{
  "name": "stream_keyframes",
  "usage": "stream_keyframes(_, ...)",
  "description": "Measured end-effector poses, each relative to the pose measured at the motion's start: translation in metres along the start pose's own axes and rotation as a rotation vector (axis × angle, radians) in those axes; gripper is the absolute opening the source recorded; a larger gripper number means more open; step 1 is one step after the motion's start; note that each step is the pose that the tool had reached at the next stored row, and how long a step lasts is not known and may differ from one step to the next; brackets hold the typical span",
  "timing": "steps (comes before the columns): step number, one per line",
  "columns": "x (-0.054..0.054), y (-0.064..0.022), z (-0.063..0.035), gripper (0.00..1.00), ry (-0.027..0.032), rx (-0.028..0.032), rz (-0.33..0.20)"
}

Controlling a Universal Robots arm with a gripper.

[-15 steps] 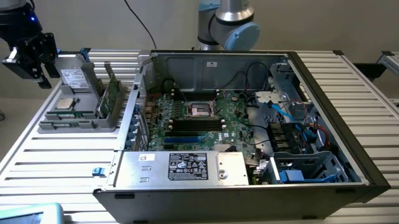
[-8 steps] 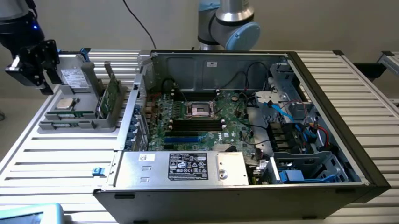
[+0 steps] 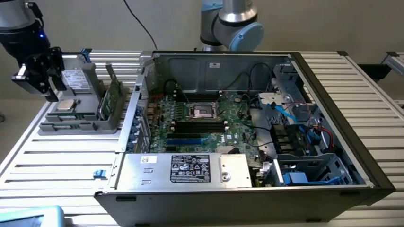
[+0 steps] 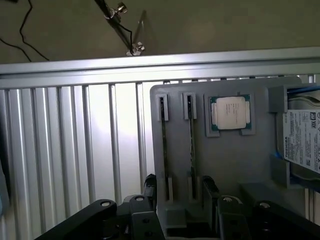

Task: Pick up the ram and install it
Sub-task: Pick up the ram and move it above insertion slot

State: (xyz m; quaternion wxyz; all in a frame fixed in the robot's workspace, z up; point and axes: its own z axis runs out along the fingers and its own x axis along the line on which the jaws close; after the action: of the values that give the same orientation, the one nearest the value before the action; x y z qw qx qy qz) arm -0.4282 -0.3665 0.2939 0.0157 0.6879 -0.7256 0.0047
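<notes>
Exterior view first. Your pincer (image 3: 56, 92) hung spread wide and empty over the desk (image 3: 57, 161), at the exterior view's left. The ram (image 3: 115, 98) stood on edge in the grey holder (image 3: 69, 127), on the side nearest the exterior camera. That put it below the pincer in the exterior view and clear of it, nothing touching. The processor chip (image 3: 66, 105) lay flat in the same holder, closer to the pincer.

My read on handling: you had a light, stiff, thin board there, and a fragile one. It looked easy to tip if pinched off-centre and unkind to pressure on its chips. With the bottom edge sunk in its slot, only the upper part was free. Mid-length, across the two flat faces, looked like your best hold.

Now the wrist view. The ram (image 4: 164, 145) showed edge-on as a thin dark line in its slot, with a second stick (image 4: 191, 145) just beside it. The pincer (image 4: 180, 192) stood spread, one fingertip (image 4: 150, 186) outside each line. Both sticks fell between them in the picture, with no contact showing. You couldn't tell which stick it was centred on.
</notes>
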Motion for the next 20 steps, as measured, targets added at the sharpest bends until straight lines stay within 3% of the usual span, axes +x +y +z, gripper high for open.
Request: stream_keyframes(20, 0.005, -0.002, 0.0366, 0.49, 0.0, 0.0, 0.0)
